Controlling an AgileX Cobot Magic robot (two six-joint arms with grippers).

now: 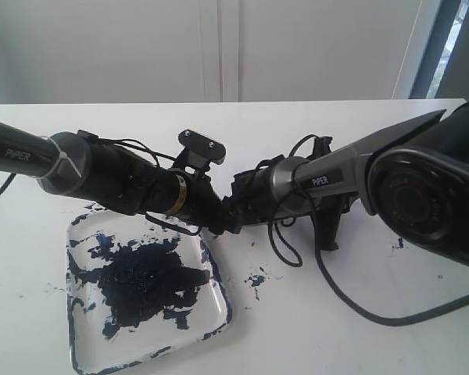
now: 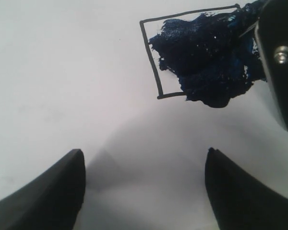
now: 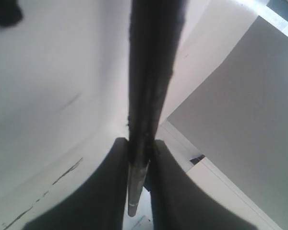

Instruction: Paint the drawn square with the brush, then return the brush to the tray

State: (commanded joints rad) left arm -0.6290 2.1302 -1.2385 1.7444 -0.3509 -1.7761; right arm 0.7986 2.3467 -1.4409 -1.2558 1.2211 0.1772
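In the left wrist view the drawn square (image 2: 197,57) shows as a thin black outline, largely filled with dark blue paint that spills past its lower line. My left gripper (image 2: 144,155) hangs open over bare white paper beside it, nothing between its fingers (image 2: 62,191). My right gripper (image 3: 137,146) is shut on the brush (image 3: 151,72), whose black handle and silver band run between the jaws. Its tip is hidden. In the exterior view both arms' wrists meet above the table, just past the far corner of the tray (image 1: 219,308), which holds a big blue-black blotch.
A black part of the right gripper (image 2: 278,62) stands at the painted square's edge. Loose black cables (image 1: 297,254) loop onto the table under the right arm. Paint splatters (image 1: 256,279) lie to the right of the tray. The right arm's bulky body (image 1: 430,195) fills the right side.
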